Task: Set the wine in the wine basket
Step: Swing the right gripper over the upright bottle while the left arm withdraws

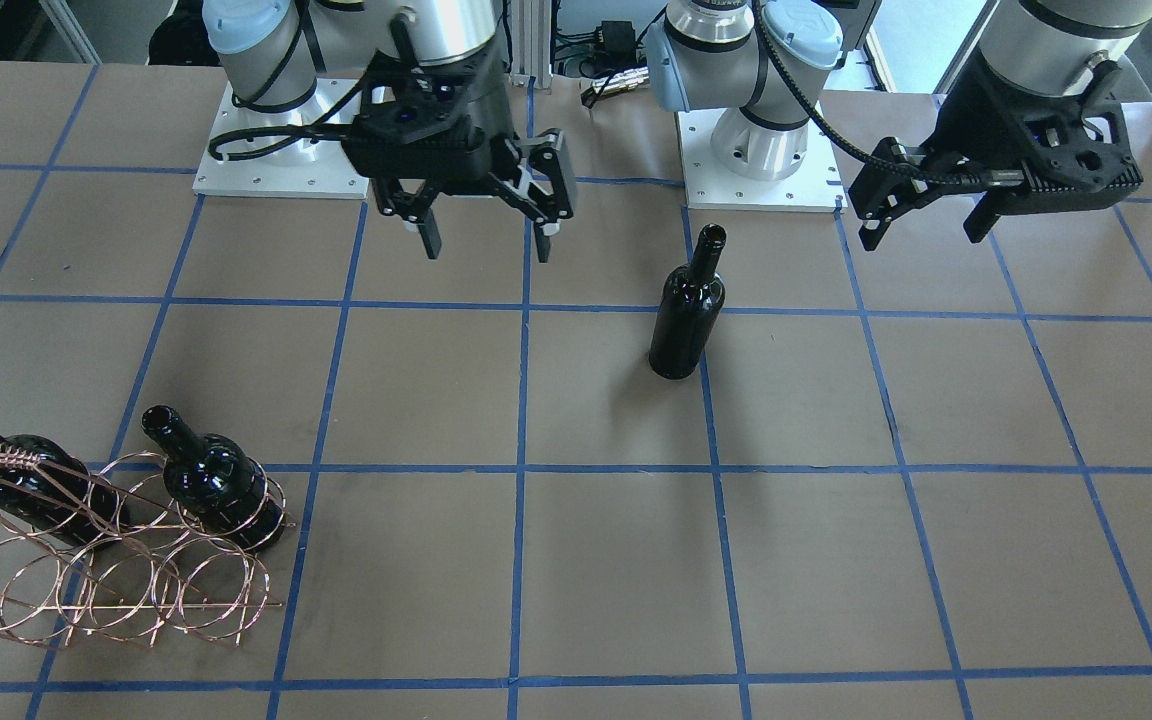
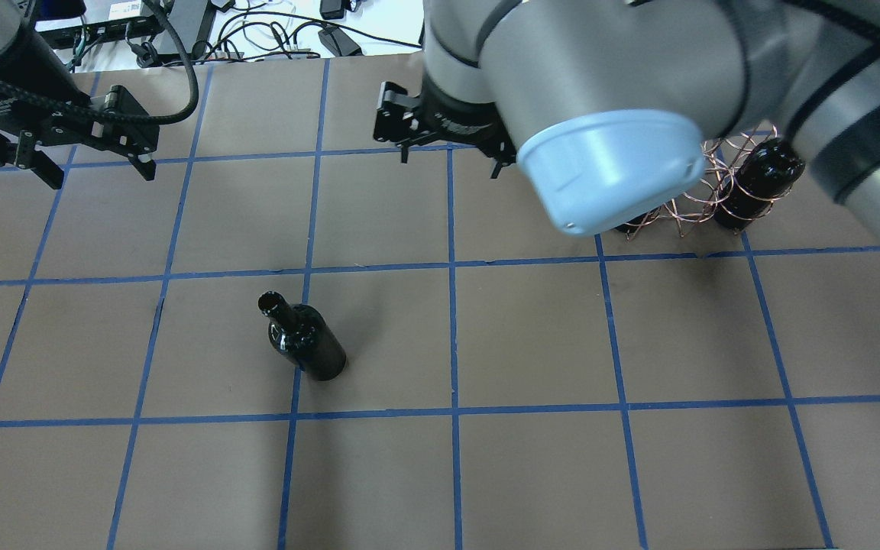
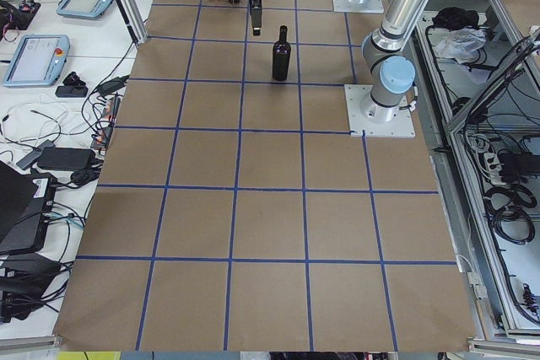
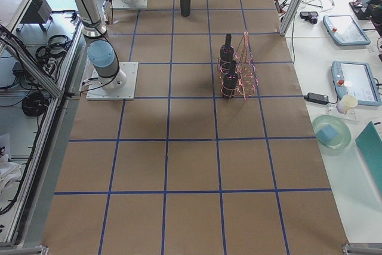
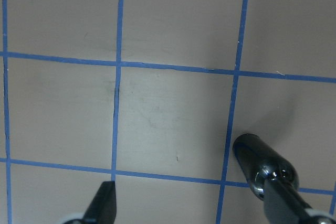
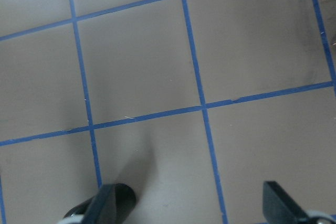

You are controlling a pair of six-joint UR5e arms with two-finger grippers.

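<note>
Seen from the front-facing camera, the wine basket [image 1: 116, 590] sits far left on the table [image 1: 836, 560], which is the robot's right side. 1 racked bottle [image 1: 31, 490] and a 2nd racked bottle [image 1: 216, 485] fill hoops on the robot's side, and the hoops nearer the camera look vacant.

Next, the right gripper [image 1: 487, 247] hovers with fingers spread and nothing between them.

The free wine bottle [image 1: 684, 315] stands upright, neck up, well apart from the basket. It lies between the 2 grippers, slightly closer to the right one.

Farthest right, the left gripper [image 1: 922, 236] hangs spread and empty.

The right arm probably suits best. The bottle lies toward the robot's left of it, and the basket is on its own side.
</note>
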